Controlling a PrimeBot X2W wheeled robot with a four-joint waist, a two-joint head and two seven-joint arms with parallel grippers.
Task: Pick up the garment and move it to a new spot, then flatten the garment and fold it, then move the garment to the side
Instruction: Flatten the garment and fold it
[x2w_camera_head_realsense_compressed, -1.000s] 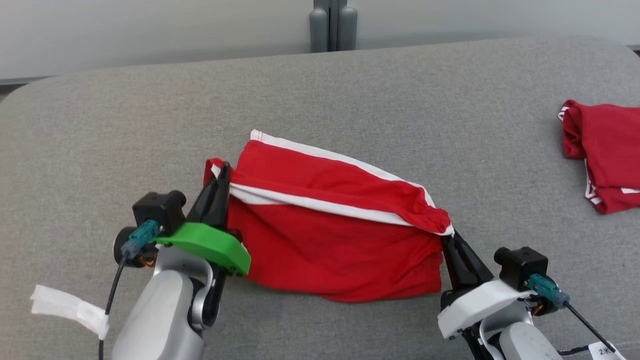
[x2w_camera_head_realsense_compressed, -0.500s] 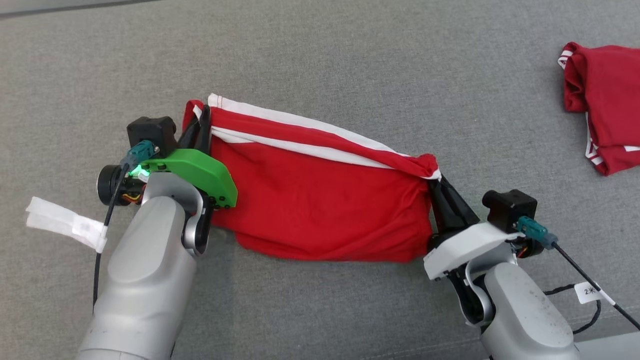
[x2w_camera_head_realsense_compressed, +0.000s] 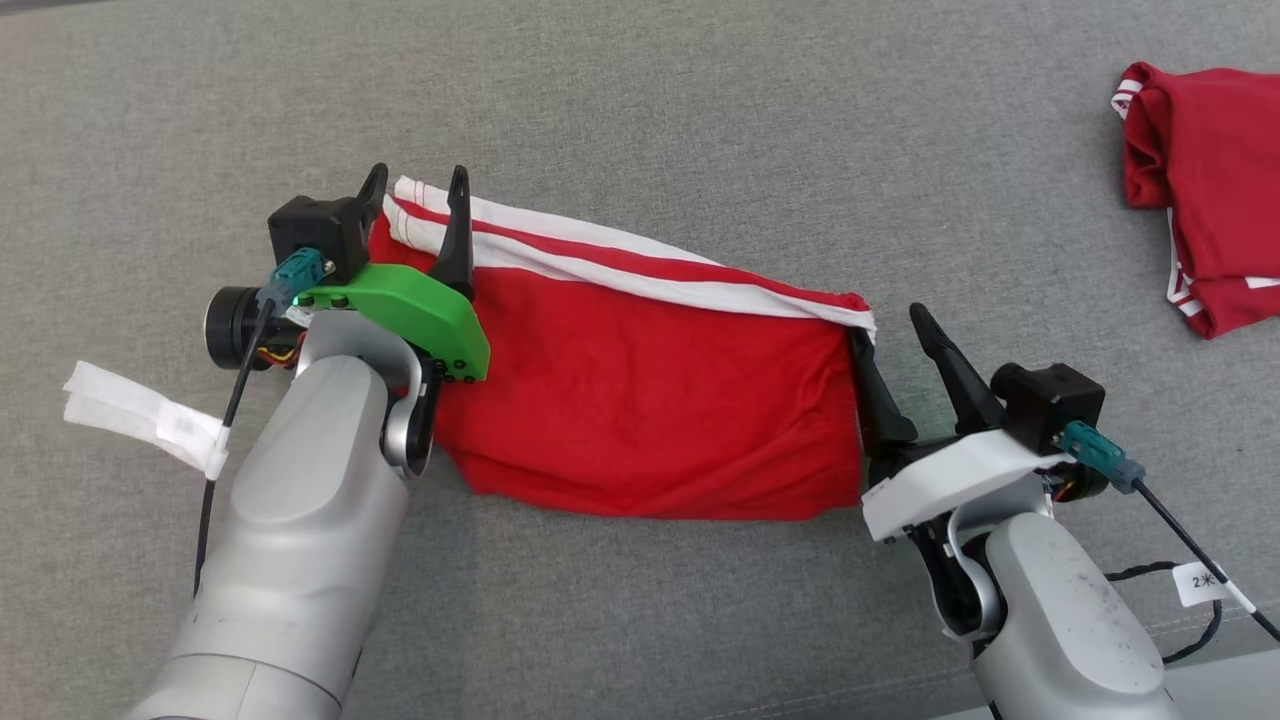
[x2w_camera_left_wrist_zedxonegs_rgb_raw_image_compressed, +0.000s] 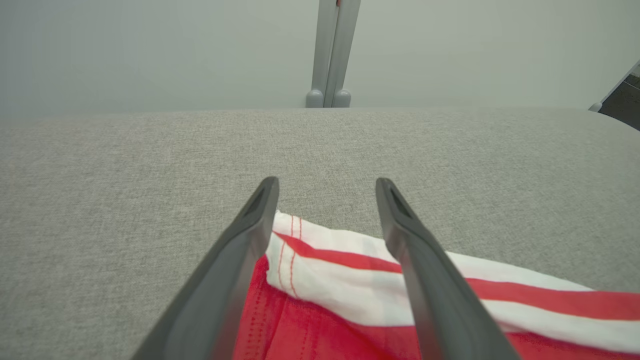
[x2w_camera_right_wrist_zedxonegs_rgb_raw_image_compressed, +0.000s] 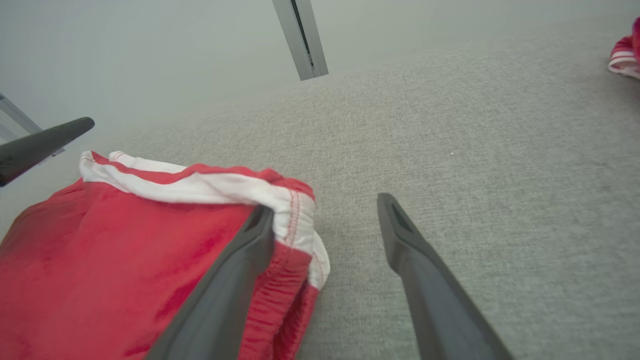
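Observation:
A red garment (x2w_camera_head_realsense_compressed: 650, 400) with white stripes lies folded on the grey fabric surface (x2w_camera_head_realsense_compressed: 700, 120), its striped edge along the far side. My left gripper (x2w_camera_head_realsense_compressed: 418, 180) stands open over the garment's far left corner (x2w_camera_left_wrist_zedxonegs_rgb_raw_image_compressed: 320, 255), the cloth lying loose between its fingers. At the garment's right end my right gripper (x2w_camera_head_realsense_compressed: 885, 335) is open too; its left finger (x2w_camera_right_wrist_zedxonegs_rgb_raw_image_compressed: 240, 270) rests against the bunched red and white edge (x2w_camera_right_wrist_zedxonegs_rgb_raw_image_compressed: 295, 220), its right finger over bare surface.
A second red garment (x2w_camera_head_realsense_compressed: 1210, 230) with white trim lies folded at the far right. A white tape tag (x2w_camera_head_realsense_compressed: 140, 420) hangs on the left arm's cable. In the left wrist view a grey post (x2w_camera_left_wrist_zedxonegs_rgb_raw_image_compressed: 332, 50) stands behind the surface.
Both grippers have opened and let go of the garment's corners, and the cloth now lies flat on the surface. The head camera has tilted down, shifting the whole picture.

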